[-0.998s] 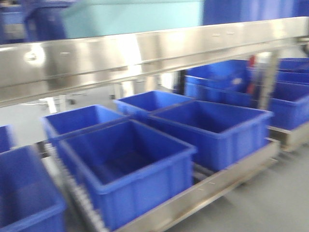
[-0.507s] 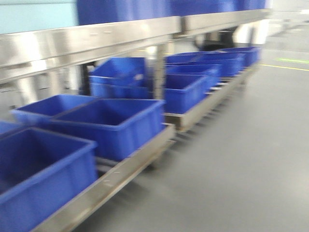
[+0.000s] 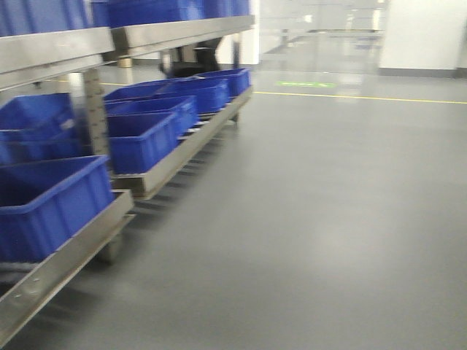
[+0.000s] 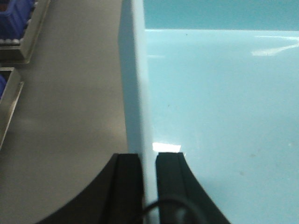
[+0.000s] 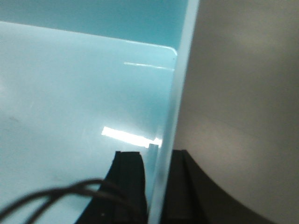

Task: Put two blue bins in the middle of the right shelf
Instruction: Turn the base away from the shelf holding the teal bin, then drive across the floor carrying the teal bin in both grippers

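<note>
The front view is being swung to the right. The steel rack (image 3: 171, 152) and its dark blue crates (image 3: 142, 138) are being carried from the centre of the frame to the left edge, where they are being shown smaller. Open grey floor (image 3: 314, 219) is being brought in across most of the frame. 1 yellow floor line (image 3: 365, 97) and 1 white wall (image 3: 423, 33) are being revealed at the far end.

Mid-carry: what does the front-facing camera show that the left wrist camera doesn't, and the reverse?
Front-facing only: the yellow floor line and white wall ahead. Left wrist only: the left gripper shut on a wall of the pale turquoise plastic bin. Both: the grey floor and the stainless steel rack with dark royal-blue plastic crates, only a corner of it at the wrist.
</note>
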You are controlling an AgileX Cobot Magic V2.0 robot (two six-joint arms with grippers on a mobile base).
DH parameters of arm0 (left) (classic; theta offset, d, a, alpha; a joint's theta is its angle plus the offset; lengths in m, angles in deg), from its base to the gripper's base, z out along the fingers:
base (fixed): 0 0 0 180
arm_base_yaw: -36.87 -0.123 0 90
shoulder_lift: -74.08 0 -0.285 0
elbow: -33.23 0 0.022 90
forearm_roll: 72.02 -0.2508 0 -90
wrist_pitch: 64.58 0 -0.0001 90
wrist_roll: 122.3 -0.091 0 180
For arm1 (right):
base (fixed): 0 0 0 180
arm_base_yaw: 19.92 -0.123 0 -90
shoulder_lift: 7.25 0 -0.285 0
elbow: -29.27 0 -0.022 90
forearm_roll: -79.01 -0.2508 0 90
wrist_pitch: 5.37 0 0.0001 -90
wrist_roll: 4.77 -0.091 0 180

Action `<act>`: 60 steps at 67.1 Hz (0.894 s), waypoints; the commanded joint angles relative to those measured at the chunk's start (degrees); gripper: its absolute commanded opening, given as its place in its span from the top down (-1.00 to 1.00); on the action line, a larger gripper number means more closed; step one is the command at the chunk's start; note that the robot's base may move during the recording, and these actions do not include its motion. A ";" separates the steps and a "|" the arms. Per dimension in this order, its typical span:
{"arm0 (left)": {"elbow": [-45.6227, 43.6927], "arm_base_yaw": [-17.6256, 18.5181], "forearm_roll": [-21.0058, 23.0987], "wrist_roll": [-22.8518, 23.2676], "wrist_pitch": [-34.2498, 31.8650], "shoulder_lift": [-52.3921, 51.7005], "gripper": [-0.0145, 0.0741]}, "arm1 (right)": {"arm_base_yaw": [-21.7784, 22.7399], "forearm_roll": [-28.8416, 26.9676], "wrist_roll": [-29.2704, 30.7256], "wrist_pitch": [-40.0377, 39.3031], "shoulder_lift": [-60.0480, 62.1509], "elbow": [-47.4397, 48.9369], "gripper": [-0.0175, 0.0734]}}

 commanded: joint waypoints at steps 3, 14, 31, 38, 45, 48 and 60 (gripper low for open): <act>-0.64 0.19 2.18 -0.49 -3.55 -0.85 0.92 | -0.07 -1.34 1.28 -1.90 0.68 0.65 0.95; -0.64 0.19 2.18 -0.49 -3.55 -0.85 0.92 | -0.07 -1.34 1.28 -1.90 0.68 0.65 0.95; -0.64 0.19 2.18 -0.49 -3.55 -0.85 0.92 | -0.07 -1.34 1.28 -1.90 0.68 0.65 0.95; -0.64 0.19 2.18 -0.49 -3.55 -0.85 0.92 | -0.07 -1.34 1.28 -1.90 0.68 0.65 0.95; -0.64 0.19 2.18 -0.49 -3.55 -0.85 0.92 | -0.07 -1.34 1.28 -1.90 0.68 0.65 0.95; -0.64 0.19 2.18 -0.49 -3.55 -0.85 0.92 | -0.07 -1.34 1.28 -1.90 0.68 0.65 0.95; -0.64 0.19 2.18 -0.49 -3.55 -0.85 0.92 | -0.07 -1.34 1.28 -1.90 0.68 0.65 0.95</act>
